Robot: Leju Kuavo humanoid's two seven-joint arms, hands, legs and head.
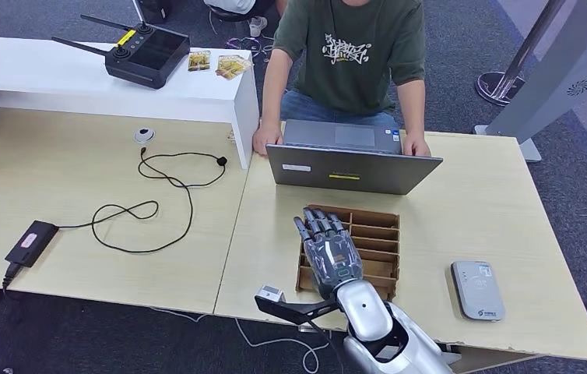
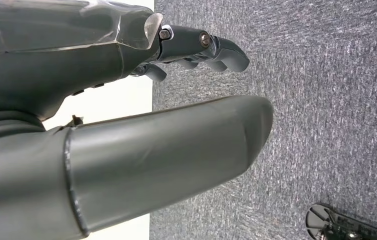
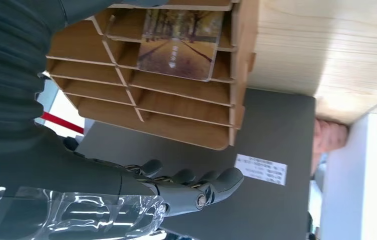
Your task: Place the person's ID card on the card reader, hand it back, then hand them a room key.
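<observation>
My right hand [image 1: 326, 244] hovers flat over the wooden card rack [image 1: 376, 234] at the table's near middle, fingers stretched out and holding nothing. In the right wrist view its fingers [image 3: 191, 182] reach out beside the rack [image 3: 176, 100], where a room key card [image 3: 179, 45] printed with an autumn tree avenue stands in a slot. The grey card reader [image 1: 478, 290] lies on the table to the right of the rack. My left hand [image 2: 176, 100] hangs over dark carpet, thumb straight, fingers loosely apart, with nothing in it.
A person in a green shirt [image 1: 353, 47] sits across the table with both hands on an open grey laptop [image 1: 353, 164] just beyond the rack. A white counter [image 1: 57, 74] at the left carries a black controller [image 1: 146, 53] and two yellow cards [image 1: 232, 66]. Cables [image 1: 158, 202] lie left.
</observation>
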